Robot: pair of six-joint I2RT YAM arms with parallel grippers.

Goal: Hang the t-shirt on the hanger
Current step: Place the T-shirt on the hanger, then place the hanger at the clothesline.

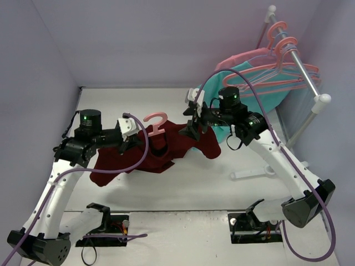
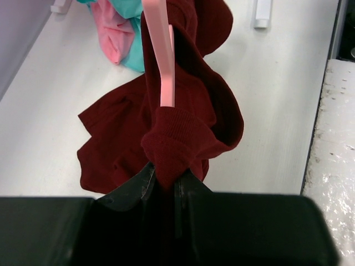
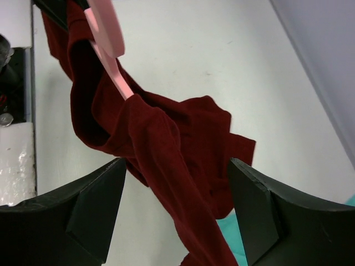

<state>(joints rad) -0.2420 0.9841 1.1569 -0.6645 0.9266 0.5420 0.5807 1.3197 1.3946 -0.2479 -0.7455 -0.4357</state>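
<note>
Right, left gripper [image 2: 166, 185] is clenched on a bunched, ribbed fold of the maroon t-shirt [image 1: 166, 149]; cloth soft and creased, hanging in loose folds. Salmon-pink hanger [image 2: 161, 55] sits inside the shirt; its thin flat plastic arm runs through the fabric, and the curved hook pokes out at 12 o'clock of the shirt in the top view. Right gripper [image 3: 176, 166] is spread wide; black fingers [image 3: 94, 216] stand either side of a draped strip of shirt, not pinching it. Shirt hangs mid-table between the two arms; its lower edge sags toward 7 o'clock over the white table [image 1: 183, 188]; can't tell if it touches. Rack [image 1: 302, 65] at 2 o'clock carries similar pink hangers [image 1: 284, 44] and a teal garment [image 1: 260, 100]; pink garment [image 2: 113, 33] lies beside the teal one.
</note>
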